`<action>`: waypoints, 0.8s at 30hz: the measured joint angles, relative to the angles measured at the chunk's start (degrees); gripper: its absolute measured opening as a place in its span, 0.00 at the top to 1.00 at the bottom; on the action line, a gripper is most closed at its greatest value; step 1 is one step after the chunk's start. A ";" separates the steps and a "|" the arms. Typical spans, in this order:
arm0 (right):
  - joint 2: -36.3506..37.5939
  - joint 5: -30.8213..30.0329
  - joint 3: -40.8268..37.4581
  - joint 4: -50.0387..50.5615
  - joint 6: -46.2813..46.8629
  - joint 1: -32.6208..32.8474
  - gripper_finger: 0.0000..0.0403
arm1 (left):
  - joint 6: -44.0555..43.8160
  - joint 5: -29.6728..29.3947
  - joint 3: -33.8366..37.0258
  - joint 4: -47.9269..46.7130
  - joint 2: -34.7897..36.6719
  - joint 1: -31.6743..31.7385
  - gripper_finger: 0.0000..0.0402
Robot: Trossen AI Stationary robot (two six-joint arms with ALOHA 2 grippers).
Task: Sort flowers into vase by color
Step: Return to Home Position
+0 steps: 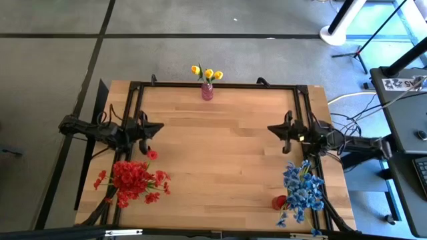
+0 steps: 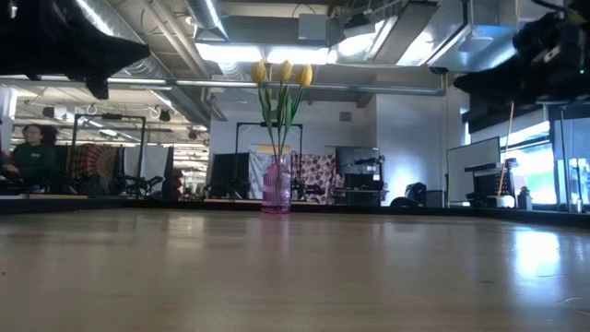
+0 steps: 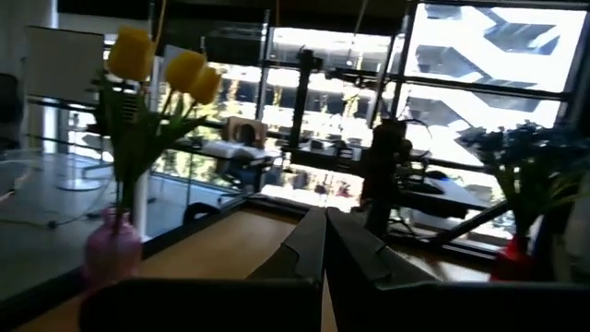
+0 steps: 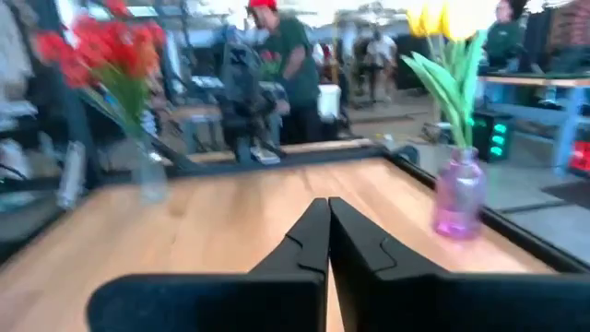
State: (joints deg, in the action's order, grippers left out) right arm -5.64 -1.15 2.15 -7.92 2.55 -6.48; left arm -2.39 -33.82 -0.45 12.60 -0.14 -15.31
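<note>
Three yellow tulip-like flowers (image 1: pixel 207 73) stand upright in a pink vase (image 1: pixel 207 91) at the middle of the table's far edge. Red flowers (image 1: pixel 135 179) stand in a clear vase (image 4: pixel 150 180) at the near left corner. Blue flowers (image 1: pixel 302 189) stand in a red vase (image 1: pixel 279 202) at the near right corner. My left gripper (image 1: pixel 159 127) hovers above the table's left side, shut and empty. My right gripper (image 1: pixel 272 128) hovers above the right side, also shut and empty. The two grippers point toward each other.
A black frame (image 1: pixel 220 84) runs along the table's far and side edges. Bare wood (image 1: pixel 220 147) lies between the two grippers. People (image 4: pixel 290 65) stand in the room beyond the table. A desk with equipment (image 1: pixel 407 87) stands to the right.
</note>
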 joint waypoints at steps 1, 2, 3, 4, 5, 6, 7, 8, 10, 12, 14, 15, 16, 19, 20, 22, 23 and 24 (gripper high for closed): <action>1.92 1.02 -0.56 0.23 0.50 -0.30 0.99 | 0.43 -1.27 0.00 -0.39 0.00 0.00 0.99; 4.10 1.10 -1.29 1.14 0.99 -0.29 0.99 | 0.52 -2.28 0.00 -0.85 0.00 0.00 0.99; 5.74 -0.03 -1.59 2.42 1.17 -0.17 0.99 | 0.52 -2.59 0.00 -1.33 0.00 0.00 0.99; 5.51 -2.42 -1.49 2.38 0.21 0.30 0.99 | 0.23 -2.86 0.00 -1.82 0.00 0.00 0.99; 5.49 -4.92 -1.51 4.34 -0.50 0.99 0.99 | -0.97 -2.73 0.00 -2.13 -0.01 0.00 0.99; 5.37 -7.12 -1.51 4.56 -1.70 1.80 0.99 | -2.39 -2.21 0.00 -2.33 -0.02 0.00 0.99; 5.39 -8.36 -1.51 4.41 -2.75 2.80 0.99 | -2.09 -1.10 -0.02 -2.74 -0.02 0.02 0.99; 5.52 -8.76 -1.51 4.48 -3.11 3.87 0.99 | -0.34 0.36 -0.01 -3.17 -0.04 0.04 0.99; 5.52 -9.51 -1.53 4.25 -4.04 6.35 0.99 | 2.64 4.42 0.00 -2.42 -0.07 0.07 0.99; 5.50 -11.54 -1.57 4.47 -5.56 8.68 0.99 | 3.81 7.50 -0.02 0.38 -0.04 0.66 0.99; 5.27 -12.80 -1.57 4.41 -6.23 9.98 1.00 | 4.20 10.13 -0.04 0.71 0.00 1.65 0.99; 5.05 -12.83 -1.57 4.41 -6.46 10.30 1.00 | 4.15 11.18 -0.04 0.05 -0.02 2.23 0.99; 4.97 -12.80 -1.57 4.43 -6.90 10.32 0.99 | 3.46 11.91 -0.04 -0.73 -0.02 2.80 0.99; 4.28 -12.17 -1.60 4.52 -7.36 10.21 0.97 | 1.77 12.43 -0.02 -3.33 -0.02 4.38 0.99; 4.22 -12.17 -1.60 4.52 -7.37 10.21 0.97 | 1.69 12.44 0.00 -3.48 -0.04 4.88 0.99; 4.25 -12.11 -1.62 4.52 -7.37 10.21 0.95 | 2.28 12.57 -0.02 -3.74 -0.02 5.36 0.99; 4.25 -12.07 -1.64 4.54 -7.37 10.21 0.95 | 2.97 13.09 -0.02 -4.27 -0.02 5.42 0.99; 4.25 -11.87 -1.64 4.57 -7.36 10.22 0.95 | 3.98 14.24 -0.02 -4.83 -0.02 5.40 0.99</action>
State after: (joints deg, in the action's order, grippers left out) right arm -1.39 -13.02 0.51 -3.36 -4.81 3.74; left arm 1.59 -19.58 -0.47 7.77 -0.16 -9.91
